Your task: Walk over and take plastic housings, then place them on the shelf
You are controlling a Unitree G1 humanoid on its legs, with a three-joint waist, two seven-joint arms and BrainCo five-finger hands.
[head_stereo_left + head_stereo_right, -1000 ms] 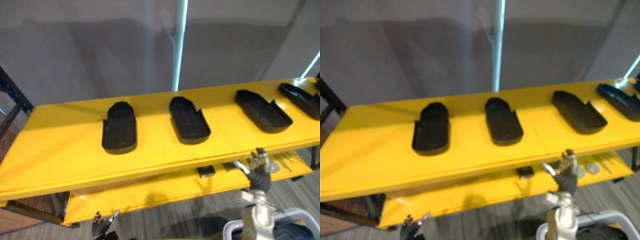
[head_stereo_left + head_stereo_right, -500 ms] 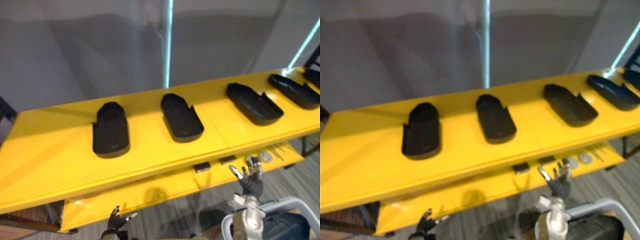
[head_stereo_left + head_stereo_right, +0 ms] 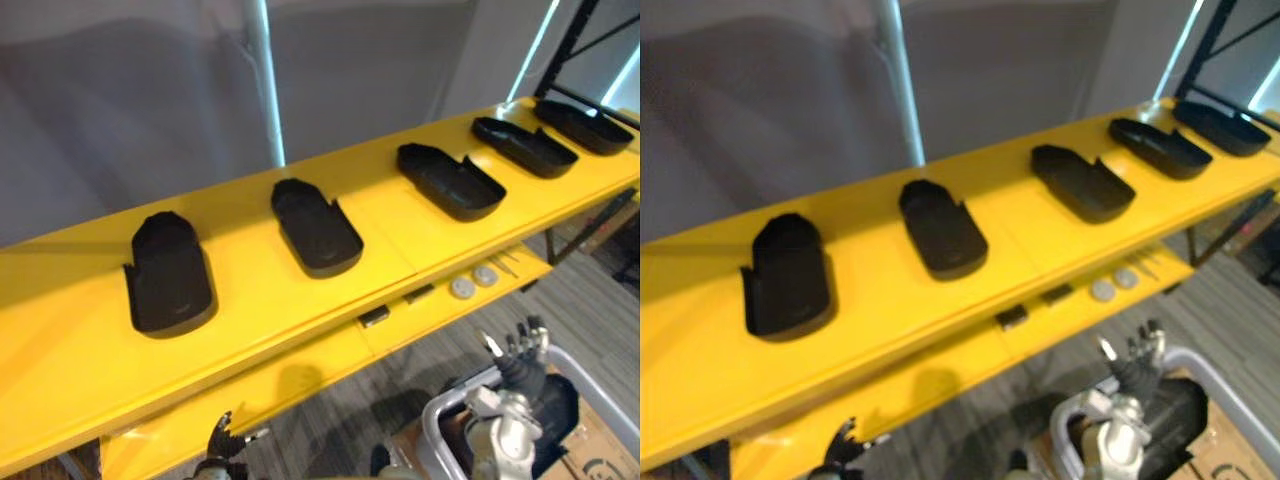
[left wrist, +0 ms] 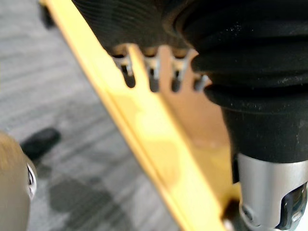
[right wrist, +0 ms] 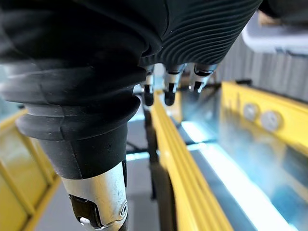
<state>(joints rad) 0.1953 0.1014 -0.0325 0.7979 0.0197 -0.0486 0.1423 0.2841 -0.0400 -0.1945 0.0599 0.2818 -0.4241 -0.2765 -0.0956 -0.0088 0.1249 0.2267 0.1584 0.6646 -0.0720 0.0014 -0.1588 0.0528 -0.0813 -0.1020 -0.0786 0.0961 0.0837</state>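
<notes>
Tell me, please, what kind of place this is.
Probably a factory or workshop line: a long yellow metal shelf carries a row of black moulded plastic housings, with round silver discs on the lower yellow tier.

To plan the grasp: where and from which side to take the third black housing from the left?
Its near end wall, I think. The third housing lies flat, hollow side up, with a raised rim, so the right hand could come from the front, thumb inside, fingers outside.

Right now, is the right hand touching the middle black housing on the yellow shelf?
Apart. The left eye view shows bare yellow shelf and floor between the right hand and the middle housing.
</notes>
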